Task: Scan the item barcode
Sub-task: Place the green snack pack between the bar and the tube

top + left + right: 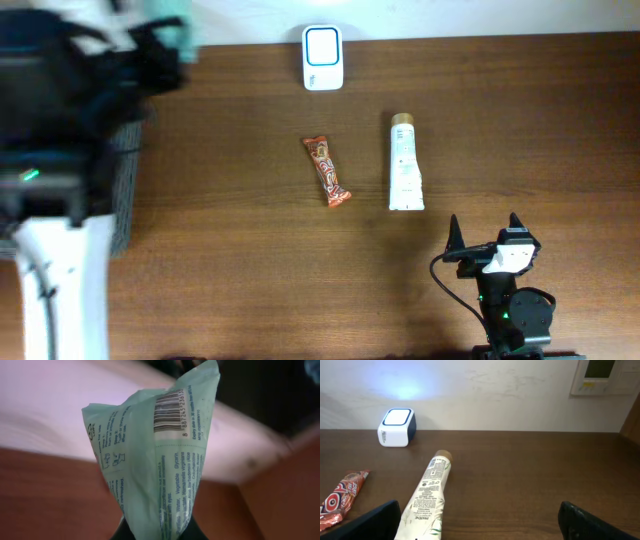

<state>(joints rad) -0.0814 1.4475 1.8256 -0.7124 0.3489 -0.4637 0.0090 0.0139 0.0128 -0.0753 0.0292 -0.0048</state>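
From overhead, my left arm point(70, 90) is raised close to the camera and blurred at the far left corner, with the green packet point(172, 18) at its tip, well apart from the scanner point(323, 57) that stands at the back edge of the table point(230, 260). A candy bar point(327, 170) and a tube point(405, 162) lie flat in the middle, I judge as items waiting their turn. A grey mesh basket point(128, 190) sits beneath the arm. The right gripper point(485, 238) is parked at the near edge, jaws apart, out of the way. In the left wrist view, the left gripper point(157, 534) pinches the packet by its lower end, and only the dark tips of its fingers point(119, 536) show on either side. Gripped low like that, the packet stands up and its barcode point(169, 410) is left uncovered, though the film is creased around it, which I judge could spoil a read. The barcode faces my wrist camera here, so I expect the packet will need turning towards the scanner. In the right wrist view, the spread fingers point(375, 522) frame the bottom corners and hold nothing. Ahead lie the tube and the candy bar, and the scanner glows against the wall point(520, 395), its window facing the wall, where its light falls.
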